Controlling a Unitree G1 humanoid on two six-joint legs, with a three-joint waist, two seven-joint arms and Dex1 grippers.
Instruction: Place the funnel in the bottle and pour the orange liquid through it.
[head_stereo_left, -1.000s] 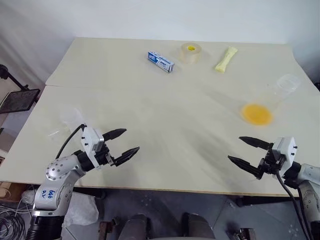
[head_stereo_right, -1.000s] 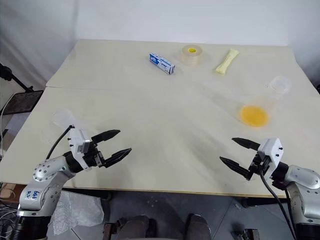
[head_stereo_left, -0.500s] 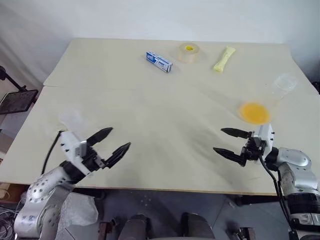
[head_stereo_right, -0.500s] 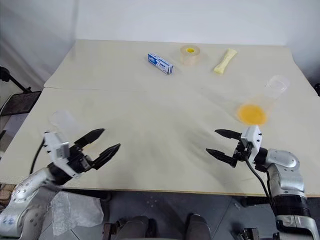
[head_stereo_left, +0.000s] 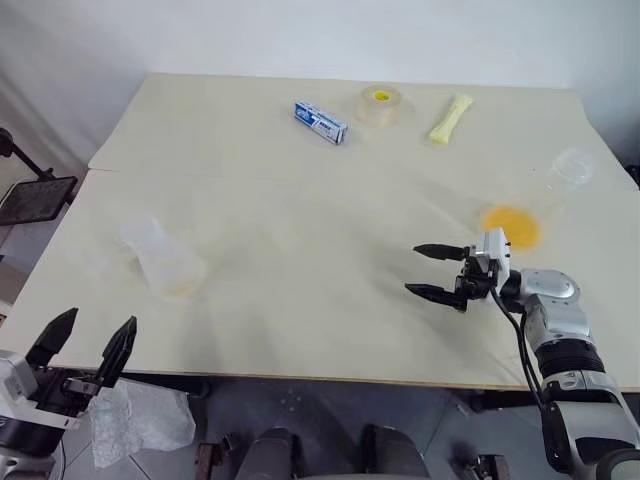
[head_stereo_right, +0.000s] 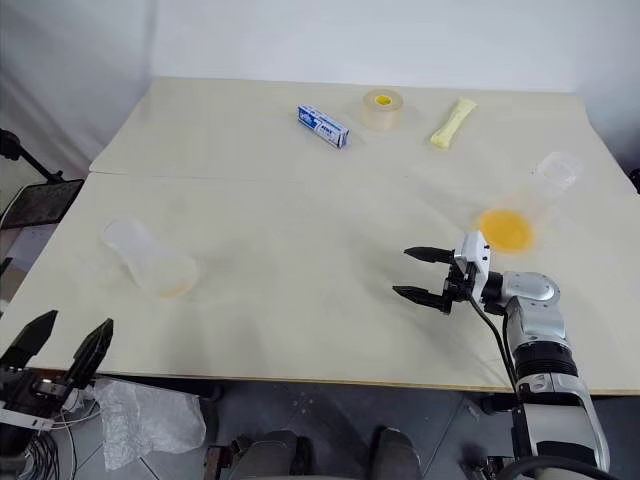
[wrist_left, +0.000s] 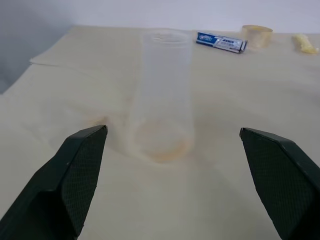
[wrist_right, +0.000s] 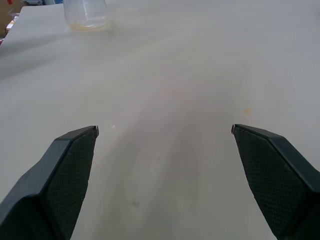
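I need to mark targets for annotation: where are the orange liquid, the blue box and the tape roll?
orange liquid (head_stereo_left: 511, 226), left eye view, middle of the orange pool.
blue box (head_stereo_left: 321, 121), left eye view, its top face.
tape roll (head_stereo_right: 382, 99), right eye view, its yellow centre.

Clear bottle (head_stereo_left: 163, 260) left, orange liquid (head_stereo_left: 511, 226) right

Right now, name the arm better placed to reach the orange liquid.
Right: the open right gripper hangs just beside the orange liquid; the left gripper sits off the near-left edge of the table.
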